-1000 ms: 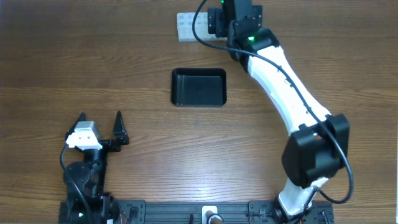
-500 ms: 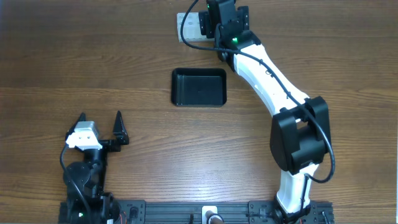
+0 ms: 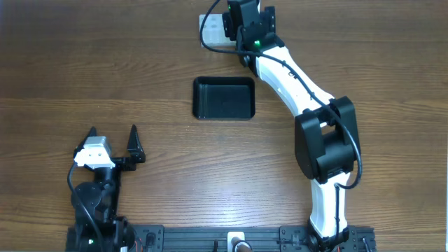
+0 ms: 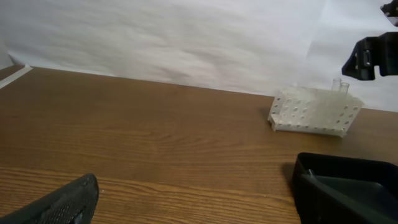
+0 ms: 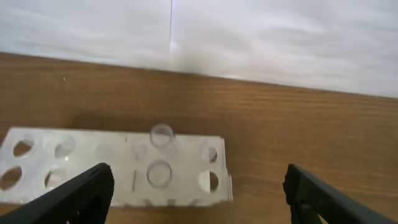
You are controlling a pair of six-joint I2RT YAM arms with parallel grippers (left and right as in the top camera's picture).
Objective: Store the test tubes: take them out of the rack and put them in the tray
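the right gripper [image 5: 199,186] hovers with its fingers spread wide and nothing between them, over one end of the rack [image 5: 93,155]. just below and ahead of it stand two clear tubes, upright in neighbouring holes: the closer tube [image 5: 159,175], and the farther tube [image 5: 161,133] right behind it. the step in hand looks like the first pick. it would go best by centring on one tube alone, coming straight down, pinching the glass above the rack without nudging its neighbour, then lifting straight up so the light rack is not dragged. the tray [image 3: 224,101] lies back toward this arm's base, well apart from the rack, on the table [image 3: 105,70]. farthest off, the left gripper [image 3: 113,131] rests spread and empty.
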